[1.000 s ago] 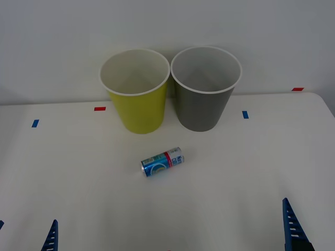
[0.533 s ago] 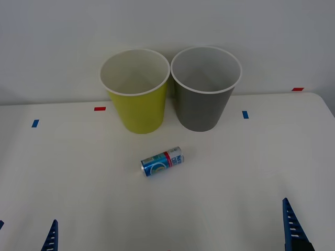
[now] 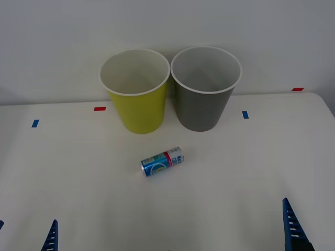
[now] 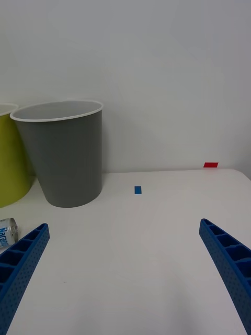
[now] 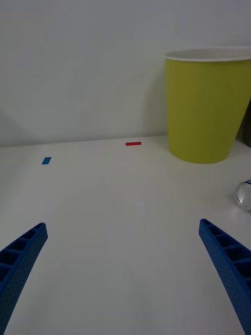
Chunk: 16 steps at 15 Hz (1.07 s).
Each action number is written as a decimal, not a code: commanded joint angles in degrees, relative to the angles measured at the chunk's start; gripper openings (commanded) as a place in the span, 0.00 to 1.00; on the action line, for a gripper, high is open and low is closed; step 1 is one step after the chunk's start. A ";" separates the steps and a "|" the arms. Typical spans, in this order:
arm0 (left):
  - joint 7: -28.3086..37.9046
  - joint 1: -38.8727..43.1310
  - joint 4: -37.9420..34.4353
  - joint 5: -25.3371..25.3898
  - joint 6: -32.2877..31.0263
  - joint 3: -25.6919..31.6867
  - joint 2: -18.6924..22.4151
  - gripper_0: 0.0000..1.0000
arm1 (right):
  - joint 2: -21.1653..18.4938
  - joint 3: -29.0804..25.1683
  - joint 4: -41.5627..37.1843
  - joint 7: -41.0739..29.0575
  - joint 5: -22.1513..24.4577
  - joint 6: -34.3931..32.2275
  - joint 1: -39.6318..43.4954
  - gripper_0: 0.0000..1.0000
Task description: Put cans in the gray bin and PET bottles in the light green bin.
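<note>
A small can is seen lying on its side on the white table, near the middle, with one silver end turned toward the robot and its red band nearer the far end. It is touched by nothing. Behind it, two tall bins are set upright side by side against the white wall: the light green bin on the left and the gray bin on the right, their white rims just beside each other. The can is placed in front of the gap between them, apart from both.

Small red and blue tape marks are stuck along the far part of the table.

The left gripper is held high above the near left edge of the table, well apart from the can, its blue ribbed fingers spread wide with nothing between them. The right gripper is held at the near right edge, likewise spread wide and holding nothing; in its wrist view the gray bin and one end of the can are seen
</note>
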 commanded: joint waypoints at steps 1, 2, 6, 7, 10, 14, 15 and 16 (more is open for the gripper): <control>0.00 0.00 0.00 0.00 0.00 0.00 0.00 1.00 | 0.00 0.00 0.00 0.00 0.00 0.00 0.00 1.00; 0.00 0.00 0.00 0.00 0.00 0.00 0.00 1.00 | 0.00 0.00 0.00 0.00 0.00 0.00 0.00 1.00; 0.00 0.00 0.00 0.00 0.00 0.00 0.00 1.00 | 0.00 0.00 0.00 0.00 0.00 0.00 0.00 1.00; 0.00 0.00 0.00 0.00 0.00 0.00 0.00 1.00 | 0.00 0.00 0.00 0.00 0.00 0.00 0.00 1.00; 0.00 0.00 0.00 0.00 0.00 0.00 0.00 1.00 | 0.00 0.00 0.00 0.00 0.00 0.00 0.00 1.00; 0.00 0.00 0.00 0.00 0.00 0.00 0.00 1.00 | 0.00 0.00 0.00 0.00 0.00 0.00 0.00 1.00; 0.00 0.00 0.00 0.00 0.00 0.00 0.00 1.00 | 0.00 0.00 0.00 0.00 0.00 0.00 0.00 1.00; 0.00 0.00 0.00 0.00 0.00 0.00 0.00 1.00 | 0.00 0.00 0.00 0.00 0.00 0.00 0.00 1.00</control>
